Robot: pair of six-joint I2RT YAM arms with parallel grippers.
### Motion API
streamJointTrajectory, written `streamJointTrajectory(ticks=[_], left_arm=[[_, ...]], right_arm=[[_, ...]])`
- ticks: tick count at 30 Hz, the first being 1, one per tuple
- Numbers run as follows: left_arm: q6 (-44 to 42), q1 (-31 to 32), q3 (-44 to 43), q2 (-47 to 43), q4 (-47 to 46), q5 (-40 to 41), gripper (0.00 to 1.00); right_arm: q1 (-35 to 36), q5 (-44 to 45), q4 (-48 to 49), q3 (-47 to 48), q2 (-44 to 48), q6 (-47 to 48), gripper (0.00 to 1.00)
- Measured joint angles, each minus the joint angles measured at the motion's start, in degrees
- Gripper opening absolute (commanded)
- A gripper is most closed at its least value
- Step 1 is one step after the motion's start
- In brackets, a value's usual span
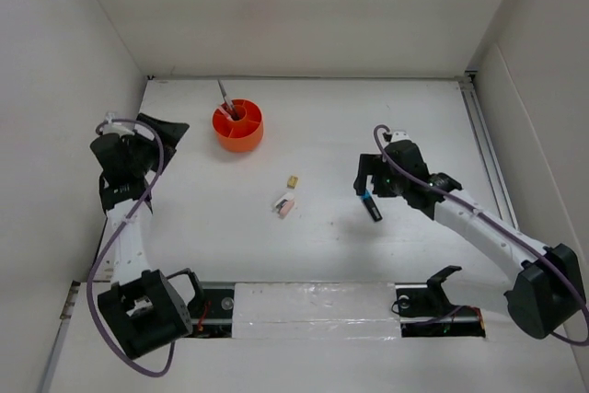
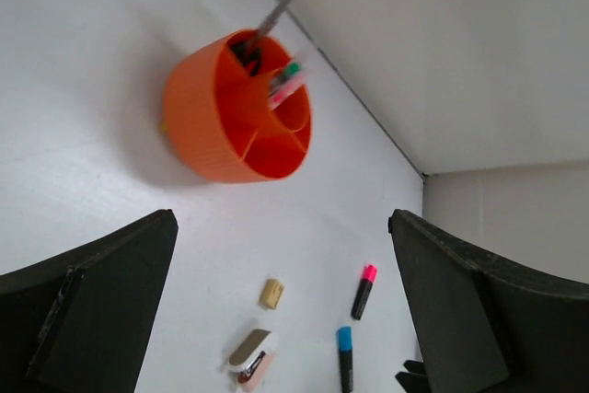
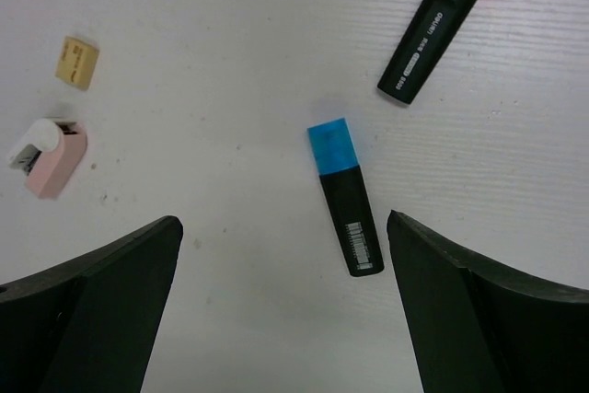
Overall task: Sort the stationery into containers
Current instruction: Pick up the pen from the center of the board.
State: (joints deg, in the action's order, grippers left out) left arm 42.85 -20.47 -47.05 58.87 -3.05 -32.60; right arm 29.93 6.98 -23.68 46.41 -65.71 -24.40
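**Stationery sort: both claws released, markers, eraser and stapler loose on worktop**

Right claw point(image 3: 285, 319): jaws spread wide, grasping nothing, hanging over the blue-capped marker point(image 3: 345, 197); that marker lies flat on the white worktop point(image 3: 230, 6), touched by neither finger; pink-capped marker point(image 3: 440, 27) lies flat near it, apart; tan eraser point(image 3: 76, 63) well off to the other side; small pink-and-white stapler point(image 3: 55, 158) near the tan eraser

Left claw point(image 2: 285, 319): jaws spread wide, empty, raised at the worktop's left side; orange tub point(image 2: 216, 126) stands upright near the far left corner; scissors point(image 2: 281, 8) stand in an outer compartment, blades up; pink pen point(image 2: 290, 87) leans inside, compartment cannot be told
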Motion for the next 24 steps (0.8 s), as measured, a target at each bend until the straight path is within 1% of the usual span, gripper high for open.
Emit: streamJointTrajectory(ticks=[2,4,8,11,13,15,18,19,24], left_arm=[[2.12,-3.82,4.2,1.92,-1.38,-3.5,1.0],[3.43,-5.4,6.47,2.1,-2.29,-6.54,1.0],[5.16,-5.9,7.67,-1.84,-7.61,-10.69,1.0],[5.9,-5.88,7.74,-5.35,-10.75,-12.72,1.0],[6.08,-5.9,7.63,-6.03,-11.43,-13.38,1.0],[5.86,-5.88,6.82,-5.66,-9.88,-13.18,1.0],[4.46,-5.9,3.32,-4.61,-4.0,-10.88,1.0],[4.07,-5.9,2.51,-4.61,-2.95,-10.05,1.0],[1.62,-5.9,0.7,-5.27,1.44,-6.16,1.0]], right_arm=[[-0.92,-0.13,-0.11,-0.44,-1.09,-0.26,0.98],[-1.81,-0.39,-0.24,-0.61,-2.93,-0.46,0.98],[-2.95,-0.81,0.2,-2.4,-6.27,-0.72,0.95],[-3.65,-1.25,0.11,-3.78,-8.04,-0.96,0.95],[-3.8,-1.44,0.09,-4.15,-8.83,-1.11,0.94],[-3.82,-1.57,0.31,-4.15,-9.53,-1.33,0.94],[-3.82,-1.95,0.76,-4.15,-10.67,-1.6,0.89],[-3.8,-2.08,0.98,-4.15,-11.28,-1.79,0.89],[-3.15,-1.81,1.18,-4.15,-14.67,-3.02,0.82]])
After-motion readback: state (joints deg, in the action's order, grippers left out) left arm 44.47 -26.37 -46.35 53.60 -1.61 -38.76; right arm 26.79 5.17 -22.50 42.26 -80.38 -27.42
